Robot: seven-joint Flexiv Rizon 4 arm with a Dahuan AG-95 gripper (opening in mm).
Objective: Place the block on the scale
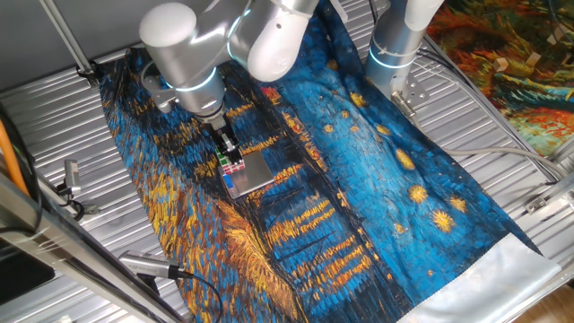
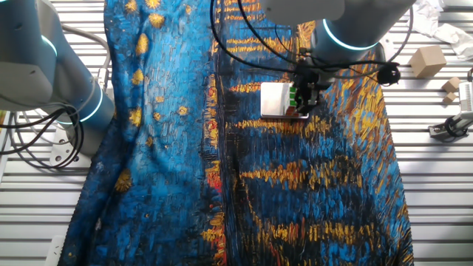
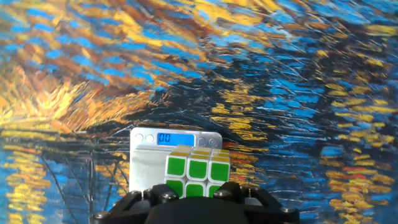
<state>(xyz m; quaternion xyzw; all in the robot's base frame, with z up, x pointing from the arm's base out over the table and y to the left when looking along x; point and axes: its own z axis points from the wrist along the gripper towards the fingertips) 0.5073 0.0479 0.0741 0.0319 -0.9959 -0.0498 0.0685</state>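
Observation:
The block [image 1: 235, 165] is a small cube with green, red and white stickers, held between my fingers over the edge of the scale [image 1: 255, 176]. The scale is a thin silver-grey plate lying on the painted blue and orange cloth. In the hand view the block [image 3: 198, 171] shows its green face just in front of the gripper [image 3: 196, 194], over the scale's platform [image 3: 145, 171]. The blue display [image 3: 174, 139] reads zeros. In the other fixed view the gripper [image 2: 303, 100] is shut on the block [image 2: 297, 97] at the right edge of the scale [image 2: 273, 100].
A second arm's base stands at the cloth's far side [image 1: 395, 45] [image 2: 70, 85]. Wooden blocks [image 2: 427, 60] and crumpled paper [image 2: 436, 18] lie on the slatted metal table beyond the cloth. Cables run near the cloth's edge [image 1: 170, 269].

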